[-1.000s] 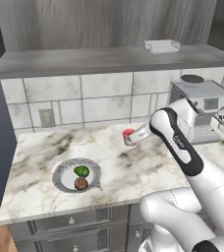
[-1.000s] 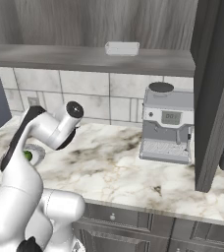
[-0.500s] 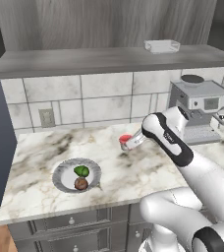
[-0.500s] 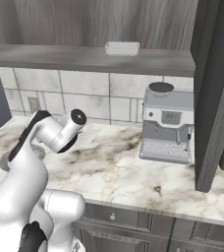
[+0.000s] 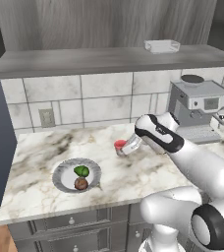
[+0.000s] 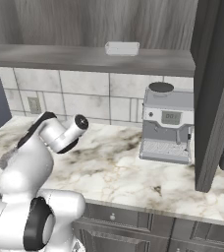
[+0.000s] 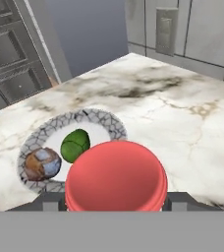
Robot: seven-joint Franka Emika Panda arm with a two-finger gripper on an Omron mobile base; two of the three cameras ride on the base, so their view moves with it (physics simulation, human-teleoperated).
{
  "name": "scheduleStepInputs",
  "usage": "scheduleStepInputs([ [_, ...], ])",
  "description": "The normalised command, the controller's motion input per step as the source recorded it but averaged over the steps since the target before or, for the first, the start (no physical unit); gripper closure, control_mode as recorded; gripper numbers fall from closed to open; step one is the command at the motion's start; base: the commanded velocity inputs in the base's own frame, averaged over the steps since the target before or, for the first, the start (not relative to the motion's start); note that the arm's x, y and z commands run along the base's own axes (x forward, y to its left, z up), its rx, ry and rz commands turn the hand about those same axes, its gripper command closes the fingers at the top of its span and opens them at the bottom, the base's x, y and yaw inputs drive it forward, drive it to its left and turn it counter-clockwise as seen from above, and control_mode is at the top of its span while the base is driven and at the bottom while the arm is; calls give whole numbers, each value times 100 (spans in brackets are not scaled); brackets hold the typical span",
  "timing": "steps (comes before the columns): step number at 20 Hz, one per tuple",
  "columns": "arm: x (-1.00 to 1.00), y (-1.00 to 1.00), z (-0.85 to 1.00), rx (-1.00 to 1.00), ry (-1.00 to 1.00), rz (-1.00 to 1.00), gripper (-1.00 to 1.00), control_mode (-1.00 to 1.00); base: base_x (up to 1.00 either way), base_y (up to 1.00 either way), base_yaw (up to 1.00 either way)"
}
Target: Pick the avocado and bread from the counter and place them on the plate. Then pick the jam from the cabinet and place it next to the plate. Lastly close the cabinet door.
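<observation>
Jam (image 7: 115, 175): squat red jar, rounded smooth top, clamped in gripper (image 5: 122, 147) above counter (image 5: 45, 189), beside plate (image 5: 62, 174).

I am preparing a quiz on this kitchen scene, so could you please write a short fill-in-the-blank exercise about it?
1. The small green rounded avocado lies on the speckled grey-rimmed ____.
2. Beside it there lies the round ____ bread.
3. The gripper is shut on the squat ____ jam jar.
4. The white rectangular tray sits on the grey ____ board.

Missing words: plate; brown; red; shelf
</observation>
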Motion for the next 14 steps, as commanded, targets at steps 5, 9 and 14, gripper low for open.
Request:
scheduleStepInputs([
  [5, 14, 13, -37, 0, 0, 12, 100, -100, 0, 0, 0],
  [9, 6, 8, -35, 0, 0, 12, 100, -100, 0, 0, 0],
  [14, 0, 7, -32, 0, 0, 12, 100, -100, 0, 0, 0],
])
